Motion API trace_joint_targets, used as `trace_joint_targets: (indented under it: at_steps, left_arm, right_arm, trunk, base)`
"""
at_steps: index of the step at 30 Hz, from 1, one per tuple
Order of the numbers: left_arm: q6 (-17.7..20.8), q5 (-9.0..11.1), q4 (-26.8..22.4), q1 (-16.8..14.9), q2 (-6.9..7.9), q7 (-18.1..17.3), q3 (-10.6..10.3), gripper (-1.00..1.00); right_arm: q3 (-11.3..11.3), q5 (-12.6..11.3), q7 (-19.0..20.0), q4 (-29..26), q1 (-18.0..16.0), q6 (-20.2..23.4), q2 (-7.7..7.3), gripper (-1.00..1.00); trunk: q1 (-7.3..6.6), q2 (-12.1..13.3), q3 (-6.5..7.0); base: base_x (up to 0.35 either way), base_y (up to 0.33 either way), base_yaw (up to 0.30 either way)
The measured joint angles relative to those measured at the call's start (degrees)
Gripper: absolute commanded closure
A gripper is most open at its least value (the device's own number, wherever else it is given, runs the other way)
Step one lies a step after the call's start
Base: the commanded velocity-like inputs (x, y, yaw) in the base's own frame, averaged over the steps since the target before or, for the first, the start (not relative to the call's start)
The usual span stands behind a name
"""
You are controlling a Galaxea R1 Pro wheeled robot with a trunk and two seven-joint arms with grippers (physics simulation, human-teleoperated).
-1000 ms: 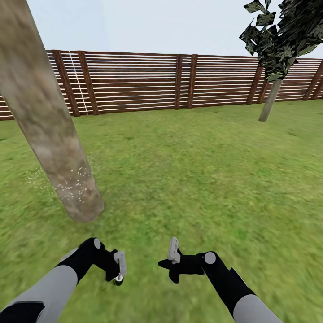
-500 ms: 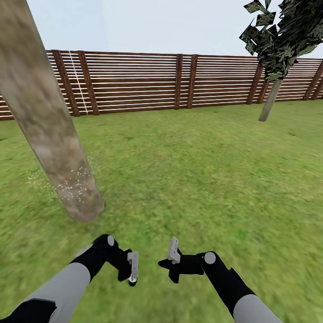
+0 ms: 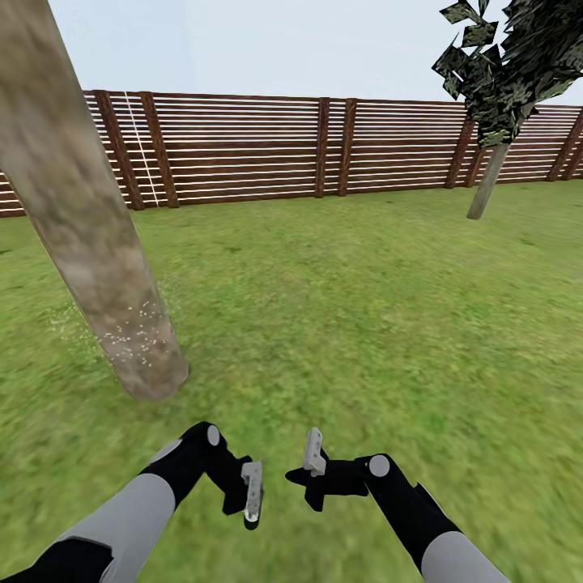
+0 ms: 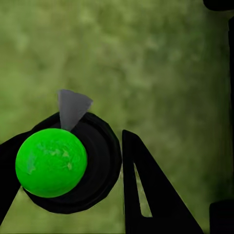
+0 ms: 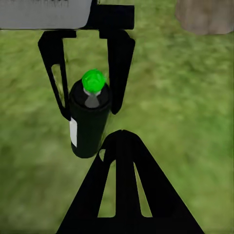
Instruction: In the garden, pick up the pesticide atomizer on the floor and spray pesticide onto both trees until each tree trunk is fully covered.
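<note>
The pesticide atomizer (image 5: 88, 122) is a black can with a bright green cap (image 4: 51, 162) and a grey nozzle. My left gripper (image 3: 251, 506) is shut on it, one black finger on each side, low over the grass. Just to its right, my right gripper (image 3: 301, 479) is shut with nothing in it and faces the can. One tree trunk (image 3: 97, 251), thick and mottled grey-brown, leans at the left ahead of my left arm. White pesticide specks (image 3: 134, 332) dot its lower part and the grass beside it. The second tree (image 3: 486, 190) stands far off at the right by the fence.
A brown slatted wooden fence (image 3: 243, 146) runs across the back of the garden. Open green lawn (image 3: 348, 324) stretches between me, the near trunk and the far tree. The dark leafy crown (image 3: 510, 65) of the far tree hangs at the upper right.
My left arm has swung to the right with the atomizer, closing in on the right gripper. The right arm, the trees and the view have stayed put.
</note>
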Motion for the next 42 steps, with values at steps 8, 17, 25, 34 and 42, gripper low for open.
trace_joint_targets:
  at_steps: [8, 17, 25, 34, 42]
  left_arm:
    - [-1.43, 0.46, -2.07, 0.17, 0.13, -0.89, 0.88, 1.00]
    - [-1.44, 0.49, -2.23, 0.65, -0.76, -0.24, 0.78, 1.00]
    - [-1.45, 0.51, -2.30, 0.72, -2.39, -0.09, 0.78, 1.00]
    - [-1.56, 4.74, -2.43, 0.70, -2.66, -0.15, 0.67, 1.00]
    - [-1.55, 4.95, -2.38, 0.74, -2.73, -0.05, 0.71, 1.00]
  right_arm:
    - [-0.02, 0.00, 0.00, 0.00, 0.01, 0.00, 0.00, 1.00]
    - [-0.06, 0.01, 0.00, 0.00, 0.00, 0.00, 0.00, 1.00]
    - [-0.06, 0.00, 0.00, -0.02, 0.00, 0.00, 0.00, 1.00]
    - [-0.06, 0.04, 0.00, 0.00, 0.00, 0.00, 0.00, 1.00]
    - [-0.08, 0.08, 0.00, 0.00, 0.00, 0.00, 0.00, 1.00]
  trunk:
    - [0.00, 0.00, 0.00]
    - [0.00, 0.00, 0.00]
    - [0.00, 0.00, 0.00]
    - [0.00, 0.00, 0.00]
    - [0.00, 0.00, 0.00]
  base:
    - [0.000, 0.000, 0.000]
    - [0.000, 0.000, 0.000]
    - [0.000, 0.000, 0.000]
    - [0.000, 0.000, 0.000]
    - [0.000, 0.000, 0.000]
